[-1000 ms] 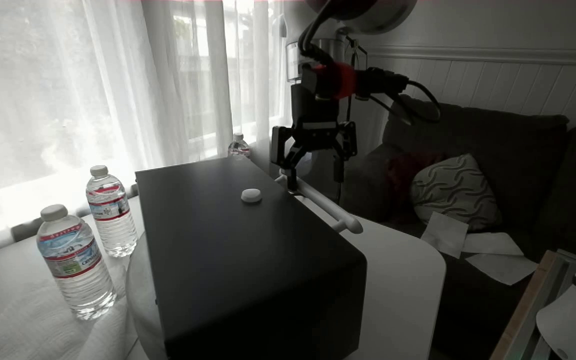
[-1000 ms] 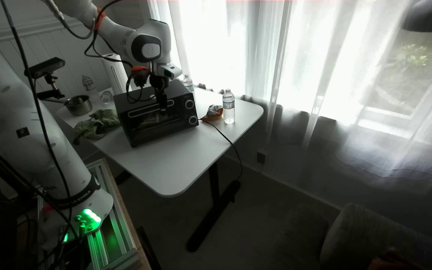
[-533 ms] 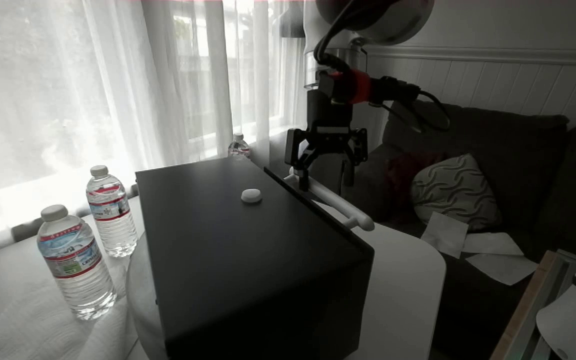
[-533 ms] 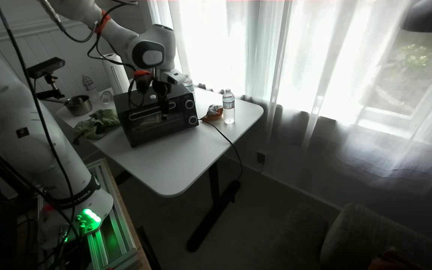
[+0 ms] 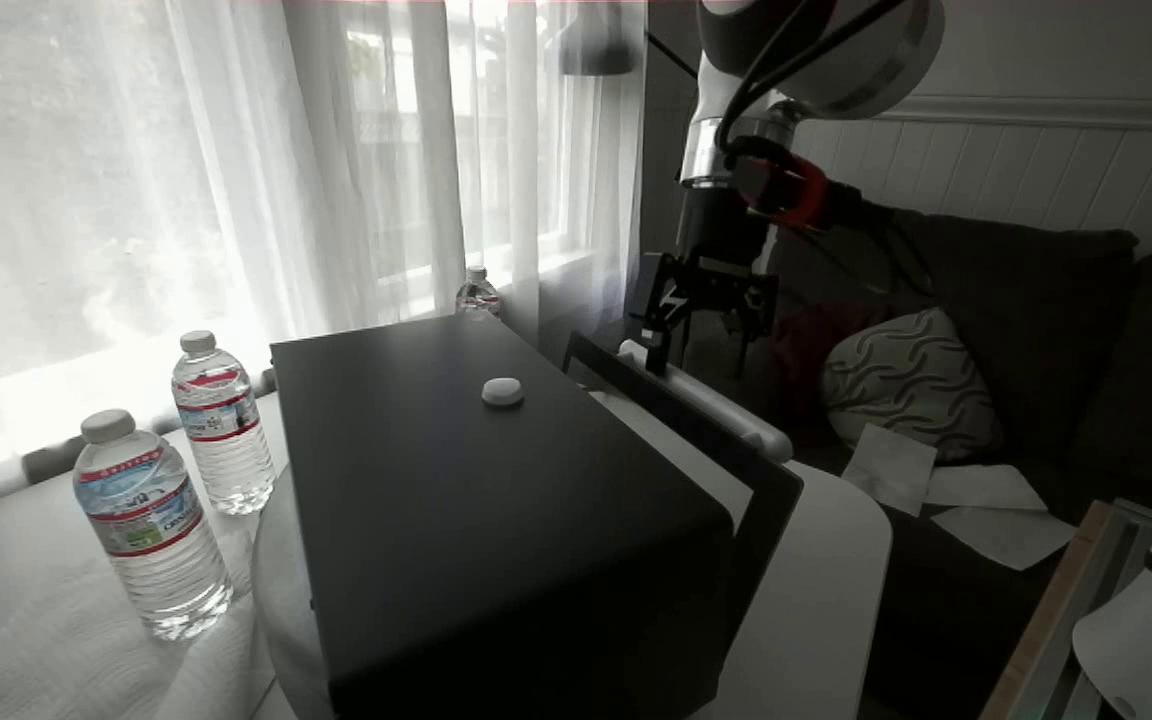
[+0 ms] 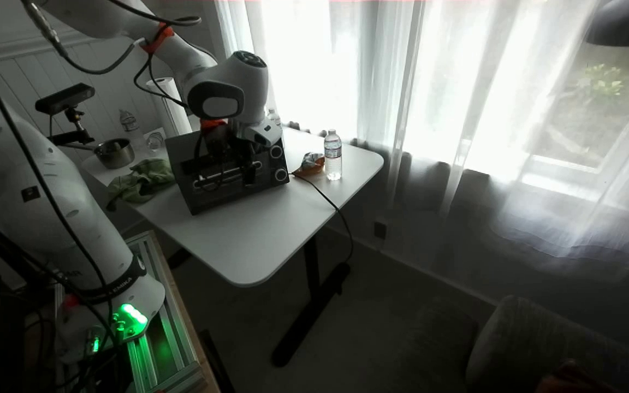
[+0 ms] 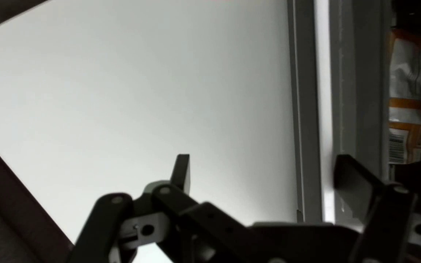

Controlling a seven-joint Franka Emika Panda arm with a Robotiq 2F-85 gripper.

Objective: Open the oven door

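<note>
The oven is a black box on a white table; it also shows in an exterior view. Its door is tilted outward, with a gap between its top edge and the oven body. A light bar handle runs along the door. My gripper is open over the handle. One finger sits behind the bar, on the door side, and the other hangs in front, apart from it. In the wrist view, my gripper is open, with its right finger against or very near the handle.
Water bottles stand behind the oven, and another bottle stands beside it. A green cloth and a metal pot lie on its other side. An orange and white package shows past the door. A cord hangs off the table.
The door has swung from shut to partly open. My gripper has moved away from the oven body and slightly down together with the handle, staying open.
</note>
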